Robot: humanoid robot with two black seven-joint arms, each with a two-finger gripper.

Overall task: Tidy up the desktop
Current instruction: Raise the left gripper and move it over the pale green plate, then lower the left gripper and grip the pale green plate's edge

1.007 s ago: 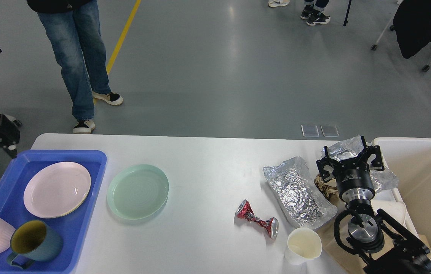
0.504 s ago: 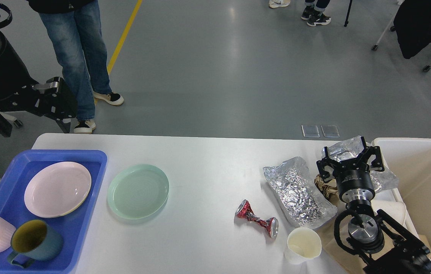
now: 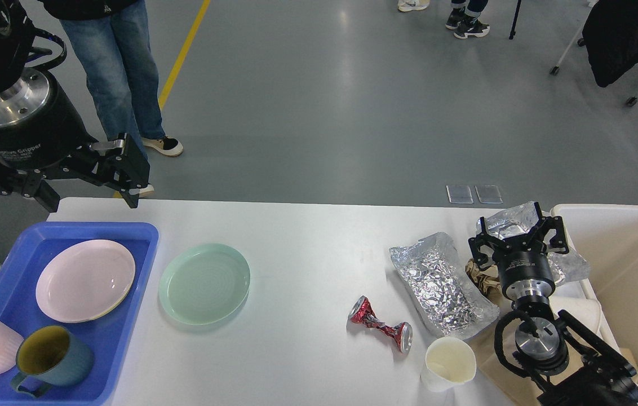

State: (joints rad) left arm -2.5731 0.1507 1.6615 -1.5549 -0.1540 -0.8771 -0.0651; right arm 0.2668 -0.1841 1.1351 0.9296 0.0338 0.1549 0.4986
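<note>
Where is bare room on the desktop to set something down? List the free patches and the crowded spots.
Free: the wide strip of desktop between the green plate and the crushed can, and the far edge behind them. Crowded: the right end, with the foil, cup and right hand packed beside the bin. The blue tray is nearly full.

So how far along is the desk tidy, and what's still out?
Partly done. The pink plate and two mugs sit in the blue tray. Nothing is gripped: the left gripper hovers open above the tray's far edge, and the right gripper is open over a foil piece. Left on the desktop: the green plate, crushed can, foil sheet, paper cup.
</note>
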